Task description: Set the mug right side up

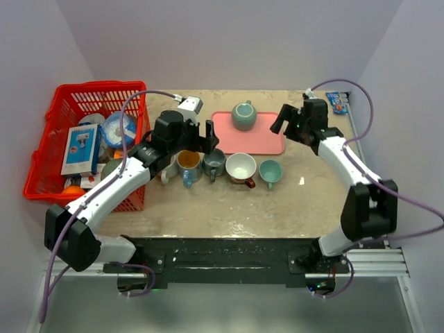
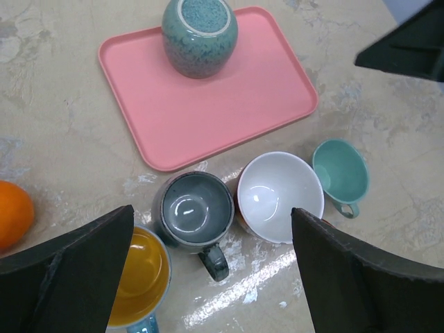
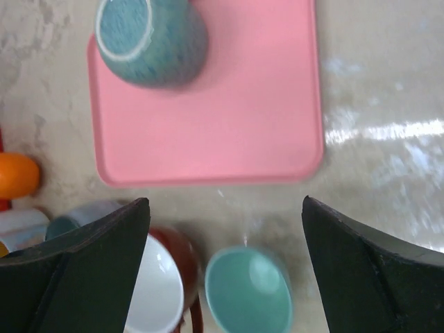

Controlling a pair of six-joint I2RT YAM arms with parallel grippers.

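Observation:
A speckled green mug [image 1: 243, 115] [image 2: 200, 35] [image 3: 149, 38] stands upside down at the back of a pink tray [image 1: 267, 139] [image 2: 229, 118] [image 3: 229, 118], its base ring facing up. My left gripper [image 1: 201, 142] [image 2: 211, 210] hovers open above the row of upright cups in front of the tray, holding nothing. At the tray's right edge my right gripper [image 1: 286, 123] [image 3: 225, 201] is raised and open, with nothing between its fingers. A small teal cup [image 1: 270, 172] [image 3: 248, 291] lies just below it.
In front of the tray stand a yellow-lined mug [image 1: 188, 163] [image 2: 139, 277], a grey mug [image 1: 214, 164] [image 2: 193, 208], a white-lined red cup [image 1: 241, 167] [image 2: 279, 195] and the teal cup [image 2: 340, 172]. A red basket [image 1: 62, 104] of goods fills the left side. An orange [image 2: 14, 215] lies by it.

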